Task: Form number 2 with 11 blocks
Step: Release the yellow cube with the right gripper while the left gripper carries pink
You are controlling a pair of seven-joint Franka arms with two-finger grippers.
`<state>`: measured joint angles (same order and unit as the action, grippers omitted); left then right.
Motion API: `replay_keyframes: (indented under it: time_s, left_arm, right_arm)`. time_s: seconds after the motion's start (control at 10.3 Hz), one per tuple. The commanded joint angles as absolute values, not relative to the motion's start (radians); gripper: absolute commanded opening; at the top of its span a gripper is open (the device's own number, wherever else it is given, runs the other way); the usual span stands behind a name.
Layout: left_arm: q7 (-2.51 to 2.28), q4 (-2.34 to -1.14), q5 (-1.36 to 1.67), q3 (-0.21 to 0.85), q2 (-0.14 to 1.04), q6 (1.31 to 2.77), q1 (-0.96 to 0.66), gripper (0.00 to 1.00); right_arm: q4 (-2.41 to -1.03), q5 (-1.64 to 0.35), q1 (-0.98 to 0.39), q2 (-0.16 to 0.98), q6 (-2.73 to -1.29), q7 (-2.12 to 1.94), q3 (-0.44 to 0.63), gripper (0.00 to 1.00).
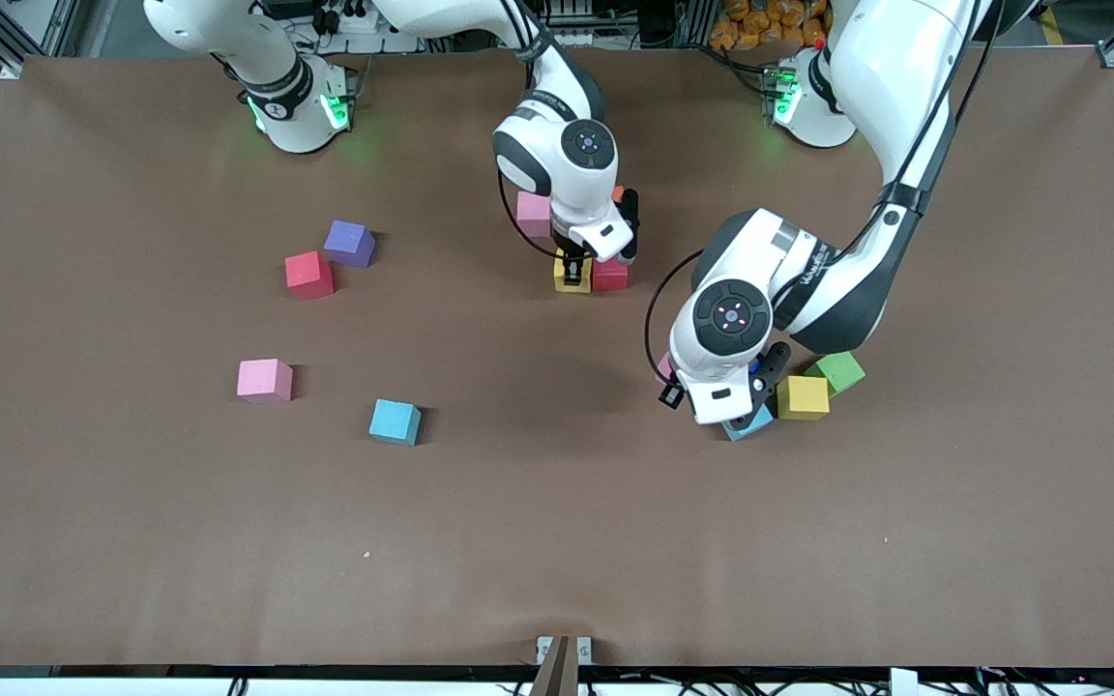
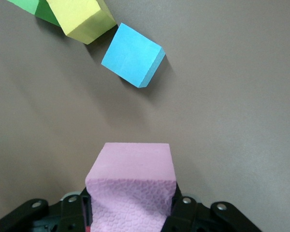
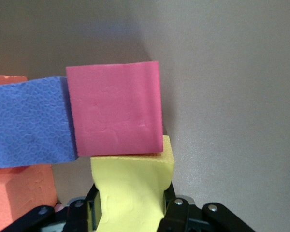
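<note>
At mid-table, right tool [image 1: 573,271] clamped on yellow block [image 1: 571,278]; left tool [image 2: 130,212] w/ pink block [image 2: 131,186].

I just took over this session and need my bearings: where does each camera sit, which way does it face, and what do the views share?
Front view: high across the table, facing both arms' bases; shows both arms in part.
Left wrist view: on the left arm's wrist, looking down past the left gripper holding a pink cube.
Right wrist view: on the right arm's wrist, over the right gripper holding a yellow cube beside a crimson cube.
Shared: that crimson cube, and the left wrist's light blue cube, also show from the front.
</note>
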<state>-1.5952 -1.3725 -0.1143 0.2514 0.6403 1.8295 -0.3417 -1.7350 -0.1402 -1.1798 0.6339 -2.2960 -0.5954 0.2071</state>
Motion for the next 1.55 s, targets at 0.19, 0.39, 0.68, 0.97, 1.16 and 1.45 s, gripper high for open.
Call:
replay_keyframes:
  time_s: [0.19, 0.39, 0.68, 0.97, 1.16, 1.45]
  left_arm:
    - [-1.592, -1.411, -0.1, 0.258, 0.604, 1.799, -0.339, 0.55]
    - [-1.592, -1.411, -0.062, 0.258, 0.604, 1.786, -0.344, 0.55]
    - [-1.597, -1.41, -0.057, 0.261, 0.604, 1.76, -0.351, 0.54]
    - [-1.634, -1.411, -0.013, 0.296, 0.606, 1.756, -0.345, 0.54]
    - [-1.678, -1.408, 0.018, 0.296, 0.606, 1.77, -0.357, 0.54]
    - [-1.848, -1.404, 0.02, 0.314, 0.611, 1.84, -0.415, 0.54]
  right_arm:
    - [-1.721, -0.141, -1.2, 0.628, -2.249, -0.569, 0.212, 1.0]
    - [-1.721, -0.141, -1.2, 0.598, -2.22, -0.569, 0.212, 1.0]
    - [-1.721, -0.14, -1.189, 0.537, -2.148, -0.571, 0.219, 1.0]
    - [-1.721, -0.14, -1.059, 0.526, -2.137, -0.583, 0.238, 1.0]
    - [-1.715, -0.138, -0.962, 0.531, -2.149, -0.577, 0.238, 1.0]
    - [-1.706, -0.129, -0.812, 0.538, -2.17, -0.604, 0.236, 1.0]
